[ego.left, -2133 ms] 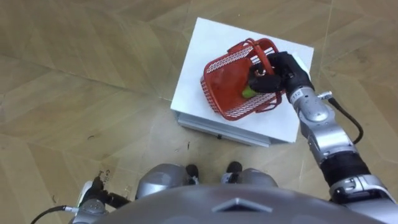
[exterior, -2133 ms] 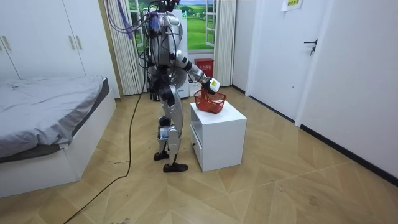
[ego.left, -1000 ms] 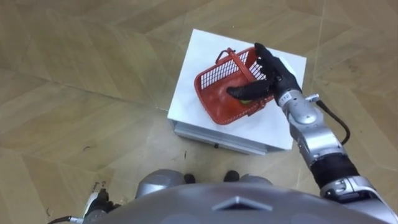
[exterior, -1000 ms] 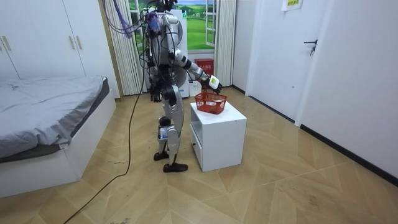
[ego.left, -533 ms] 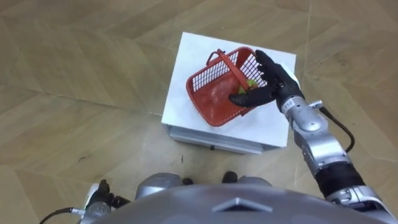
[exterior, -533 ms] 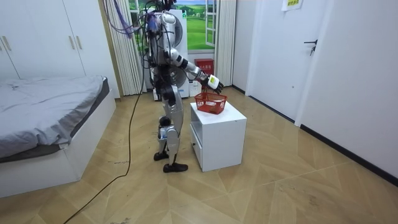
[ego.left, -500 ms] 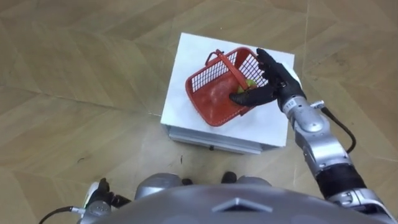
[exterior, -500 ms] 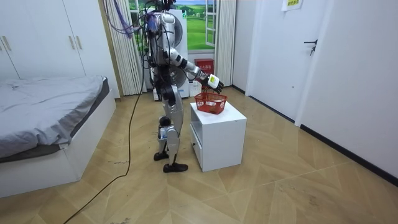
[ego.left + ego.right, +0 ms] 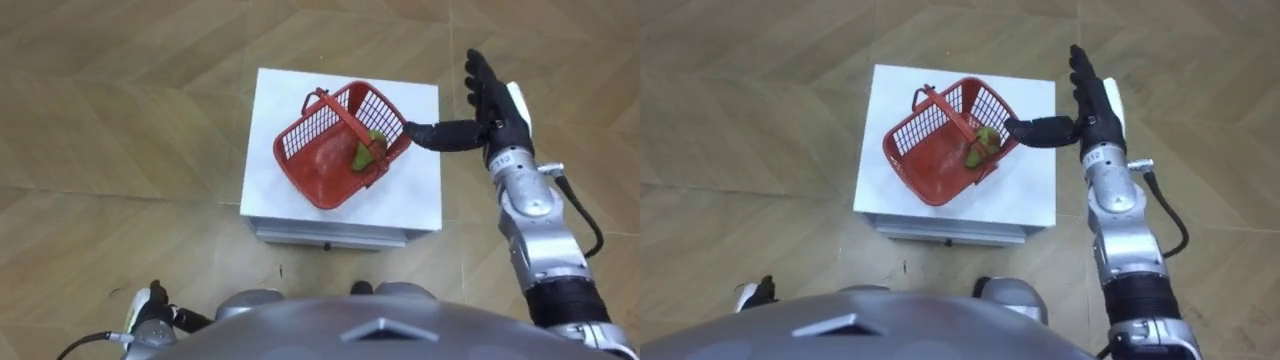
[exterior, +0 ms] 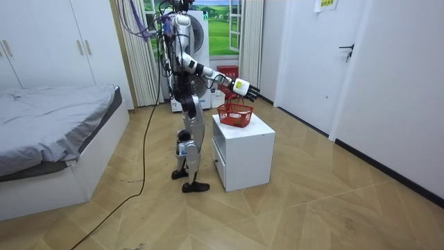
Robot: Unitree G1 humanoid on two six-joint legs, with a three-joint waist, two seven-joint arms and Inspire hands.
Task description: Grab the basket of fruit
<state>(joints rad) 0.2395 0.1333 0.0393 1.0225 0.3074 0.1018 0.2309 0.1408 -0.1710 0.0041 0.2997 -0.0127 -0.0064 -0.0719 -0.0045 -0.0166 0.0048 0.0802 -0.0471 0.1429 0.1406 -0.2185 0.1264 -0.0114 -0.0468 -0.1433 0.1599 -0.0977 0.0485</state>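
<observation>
Fruit basket point(image 9: 337, 146) sits on the white counter point(image 9: 270, 105), handle up, green fruit point(image 9: 364, 152) inside. Right robot hand point(image 9: 489, 103) hovers beside it, fingers spread, holding nothing. A lift would need fingers curled round the handle.

The red mesh fruit basket point(image 9: 335, 152) sits upright on the white table point(image 9: 420, 190), its handle arched across the open top and a green fruit point(image 9: 364, 151) lying inside, just left of the right robot hand point(image 9: 490, 105), whose straightened fingers are clear of the rim.
</observation>
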